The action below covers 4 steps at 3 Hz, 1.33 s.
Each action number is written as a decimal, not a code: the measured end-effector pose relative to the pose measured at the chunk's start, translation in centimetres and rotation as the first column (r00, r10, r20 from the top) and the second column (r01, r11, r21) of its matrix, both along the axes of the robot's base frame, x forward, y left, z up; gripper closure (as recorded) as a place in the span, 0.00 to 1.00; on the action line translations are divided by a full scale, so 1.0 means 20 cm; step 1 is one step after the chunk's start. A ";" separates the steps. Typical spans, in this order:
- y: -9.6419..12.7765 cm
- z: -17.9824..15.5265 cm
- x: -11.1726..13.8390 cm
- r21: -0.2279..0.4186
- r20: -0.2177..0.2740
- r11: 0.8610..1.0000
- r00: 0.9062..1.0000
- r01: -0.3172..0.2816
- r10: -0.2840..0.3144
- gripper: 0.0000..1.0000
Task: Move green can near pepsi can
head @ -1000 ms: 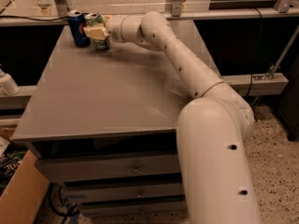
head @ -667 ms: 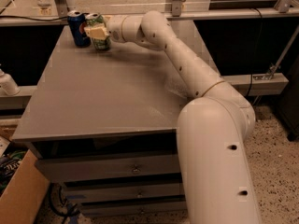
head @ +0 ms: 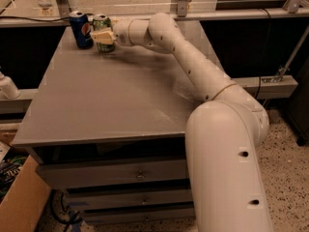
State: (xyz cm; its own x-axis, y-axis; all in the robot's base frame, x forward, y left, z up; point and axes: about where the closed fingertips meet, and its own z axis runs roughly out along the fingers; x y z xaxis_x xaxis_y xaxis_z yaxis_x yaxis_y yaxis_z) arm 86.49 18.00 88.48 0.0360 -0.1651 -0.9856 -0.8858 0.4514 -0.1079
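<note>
The green can stands upright at the far left of the grey table. It is just right of the dark blue pepsi can, and the two are a small gap apart. My gripper reaches in from the right along the far edge. Its pale fingers are open in front of the middle of the green can and hide part of its body. The can's base is on or just above the tabletop.
A metal rail with posts runs behind the table's far edge. My white arm crosses the table's right side. Drawers are below the front edge. A cardboard box sits on the floor at the lower left.
</note>
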 end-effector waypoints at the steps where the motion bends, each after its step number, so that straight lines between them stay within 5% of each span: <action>1: -0.01 -0.02 -0.01 -0.004 -0.023 1.000 1.000 -0.006 0.006 0.00; 2: -0.04 -0.03 -0.03 -0.014 -0.046 1.000 0.999 -0.026 0.025 0.00; 4: -0.39 0.00 -0.17 -0.088 -0.073 0.996 0.997 -0.018 0.012 0.00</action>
State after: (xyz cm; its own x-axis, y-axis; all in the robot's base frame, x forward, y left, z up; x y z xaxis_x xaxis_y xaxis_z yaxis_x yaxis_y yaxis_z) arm 83.06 10.14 88.48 -0.0315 -0.2521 -0.9672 -0.8993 0.4295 -0.0826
